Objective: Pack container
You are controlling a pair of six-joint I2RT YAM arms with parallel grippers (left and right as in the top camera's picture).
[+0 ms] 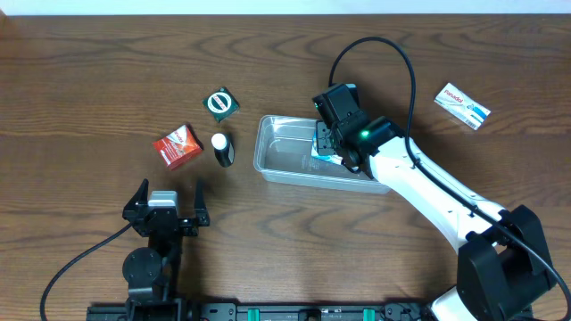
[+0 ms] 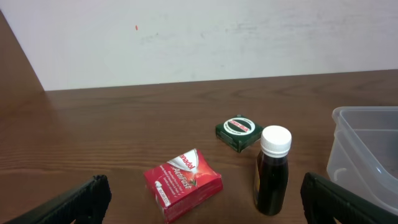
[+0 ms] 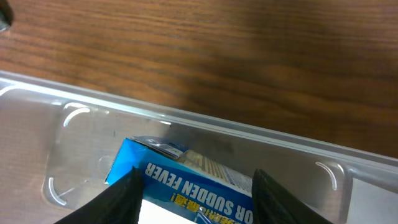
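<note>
sitting low at the left of the wooden table [image 1: 80,80], the left gripper [image 1: 169,198] is gaping wide with nothing between its dark fingers. just beyond it a glossy red carton [image 1: 177,146] is lying flat at a slant, and right beside that a dark bottle [image 1: 222,150] with a round white cap is standing upright. a little farther back a small green box [image 1: 222,103] with a round white label is resting, turned cornerwise. to the right of these, well apart from the left gripper, the container [image 1: 285,159] is lying on the table: a clear plastic tub, rectangular, with rounded corners, a smooth shiny floor and a raised rim. the right gripper [image 3: 196,180] is reaching down into its middle, its black fingers [image 3: 118,202] pressing against both sides of a blue box [image 3: 180,171] with white lettering, which is hanging tilted just above the tub's floor. far right, a white carton [image 1: 462,105] with blue print is lying alone.
</note>
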